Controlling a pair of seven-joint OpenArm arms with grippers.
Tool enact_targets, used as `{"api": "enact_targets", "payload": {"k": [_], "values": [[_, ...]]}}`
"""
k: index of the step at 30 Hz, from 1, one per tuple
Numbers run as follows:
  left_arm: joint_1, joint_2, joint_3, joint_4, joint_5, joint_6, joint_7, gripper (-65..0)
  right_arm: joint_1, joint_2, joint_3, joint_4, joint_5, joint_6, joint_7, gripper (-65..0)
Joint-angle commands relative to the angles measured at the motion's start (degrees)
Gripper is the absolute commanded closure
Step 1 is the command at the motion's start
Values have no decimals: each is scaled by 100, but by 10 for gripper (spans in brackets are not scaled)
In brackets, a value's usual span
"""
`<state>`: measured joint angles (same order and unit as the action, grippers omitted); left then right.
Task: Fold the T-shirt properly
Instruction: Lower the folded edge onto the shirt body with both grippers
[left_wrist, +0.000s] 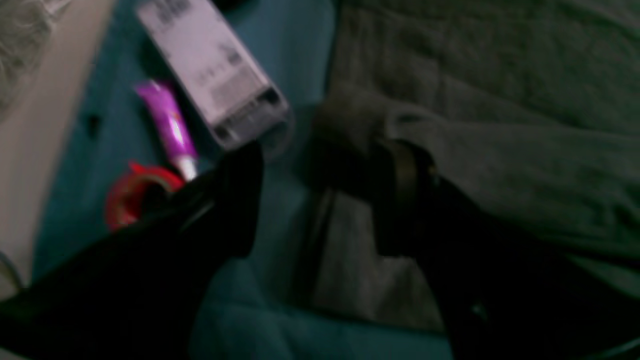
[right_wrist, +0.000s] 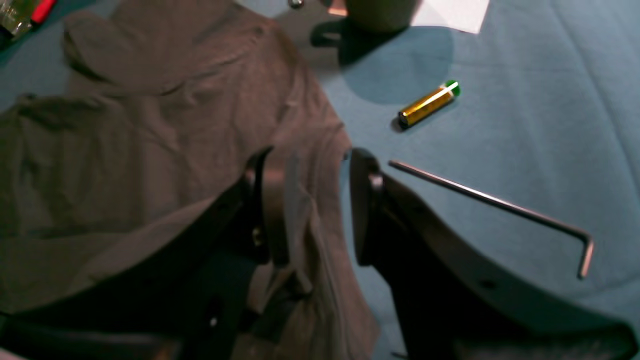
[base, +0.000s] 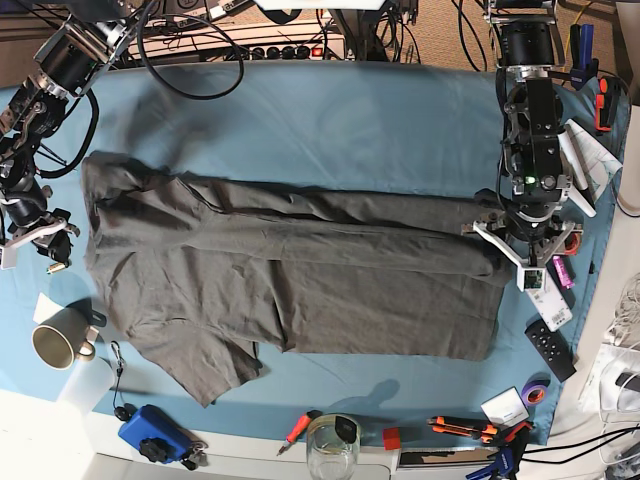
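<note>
Right now I am in the middle of a fold. The T-shirt (base: 290, 280) lies spread on the light blue tablecloth (base: 330, 120), and its far long edge looks already turned over toward the middle, making a thick band from 9 o'clock to 3 o'clock.

My left gripper (left_wrist: 320, 195) is at 3 o'clock in the base view, right at the shirt's hem end. Its jaws are apart. One finger sits over the shirt edge and the other over the cloth, but the wrist view is blurry, so I cannot say if any fabric is pinched. Just beside it lie a purple tube (left_wrist: 170, 125), a red tape roll (left_wrist: 135, 192) and a white box (left_wrist: 215, 75).

My right gripper (right_wrist: 312, 205) is at 9 o'clock, by the sleeve end. Its jaws are apart too, with the shirt's edge running between them, not squeezed. A battery (right_wrist: 429, 104) and a hex key (right_wrist: 500, 205) lie near on the cloth.

I think the next move is to close both grippers on the edges, lift together, and carry the cloth toward 6 o'clock. Both hands should move evenly so the fold stays straight. I should keep away from the mug (base: 58, 345) at 8 o'clock.
</note>
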<state>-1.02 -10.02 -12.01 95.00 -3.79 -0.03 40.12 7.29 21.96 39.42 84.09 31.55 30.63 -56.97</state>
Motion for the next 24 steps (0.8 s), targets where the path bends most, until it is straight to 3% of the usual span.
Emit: {"api": "enact_targets", "payload": {"k": [1, 9, 14, 24], "values": [[-105, -46, -11, 118, -109, 15, -33, -360, 101, 155, 33, 94, 94, 2, 98, -187], [-210, -46, -11, 118, -251, 17, 85, -367, 103, 155, 33, 94, 98, -20, -129, -218], [-295, -46, -11, 118, -254, 22, 485, -367, 96, 155, 33, 92, 33, -365, -570, -218], [-251, -46, -17, -146, -439, 20, 833, -367, 94, 155, 33, 92, 33, -391, -798, -218]]}}
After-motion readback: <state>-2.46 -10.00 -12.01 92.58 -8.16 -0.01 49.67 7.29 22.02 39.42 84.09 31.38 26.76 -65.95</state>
